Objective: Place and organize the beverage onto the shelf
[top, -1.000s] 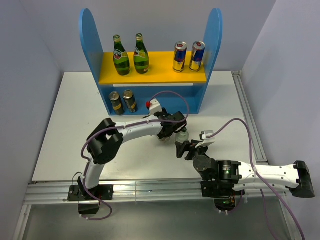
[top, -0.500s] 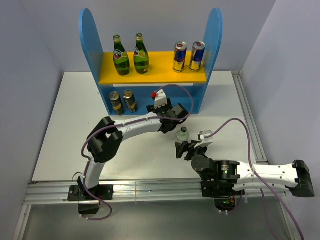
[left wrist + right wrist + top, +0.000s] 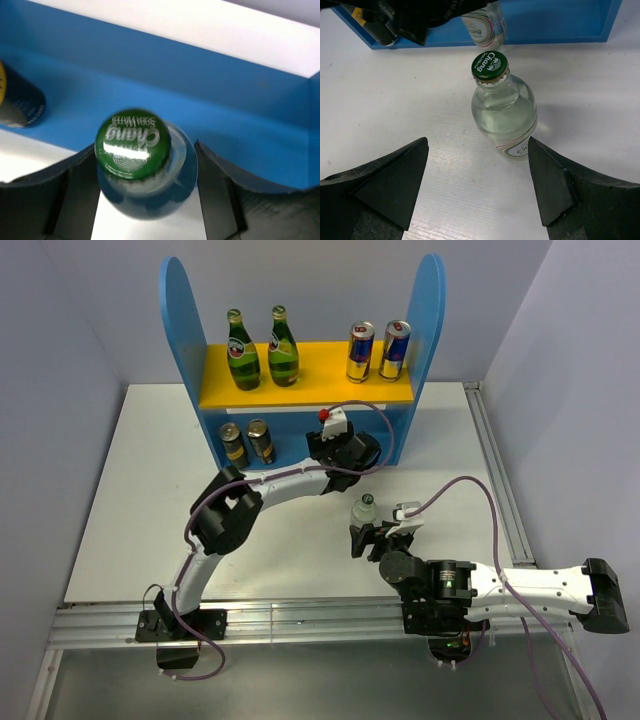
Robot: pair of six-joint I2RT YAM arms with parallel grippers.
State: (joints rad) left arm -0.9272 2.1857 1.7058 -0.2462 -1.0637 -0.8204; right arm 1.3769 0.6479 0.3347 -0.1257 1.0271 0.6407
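Observation:
My left gripper (image 3: 345, 453) is shut on a clear bottle with a green cap (image 3: 133, 144) and holds it at the front edge of the shelf's (image 3: 178, 330) blue lower level; its fingers (image 3: 216, 185) flank the bottle. This bottle also shows in the right wrist view (image 3: 483, 26). A second clear green-capped bottle (image 3: 366, 508) stands upright on the table, just ahead of my open, empty right gripper (image 3: 477, 165), and shows in the right wrist view too (image 3: 504, 114). Two green glass bottles (image 3: 241, 352) stand on the yellow board (image 3: 310, 380). Two dark cans (image 3: 246, 443) stand at the lower level's left.
Two blue-and-silver cans (image 3: 377, 352) stand on the right of the yellow board. One dark can (image 3: 17, 102) shows left of the held bottle in the left wrist view. The white table (image 3: 130, 500) ends at a metal rail at the near edge.
My left gripper has carried its clear bottle away from the second bottle, up and back to the shelf's lower level. The second bottle and the right gripper have stayed in place.

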